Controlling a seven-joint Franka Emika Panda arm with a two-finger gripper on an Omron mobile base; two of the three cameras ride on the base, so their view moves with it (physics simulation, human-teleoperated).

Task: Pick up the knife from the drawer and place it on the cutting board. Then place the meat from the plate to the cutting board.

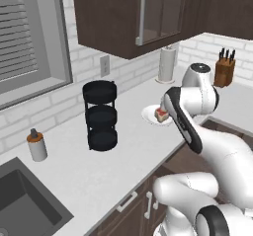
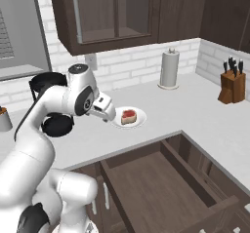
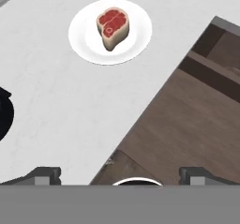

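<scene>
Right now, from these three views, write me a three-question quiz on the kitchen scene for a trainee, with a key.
1. True or false: the meat lies on the plate.
2. Which is pulled out below the counter? A) the drawer B) an oven door C) a bin
3. Fill in: the gripper hangs with its jaws ____.

Key: 1 true; 2 A; 3 open
</scene>
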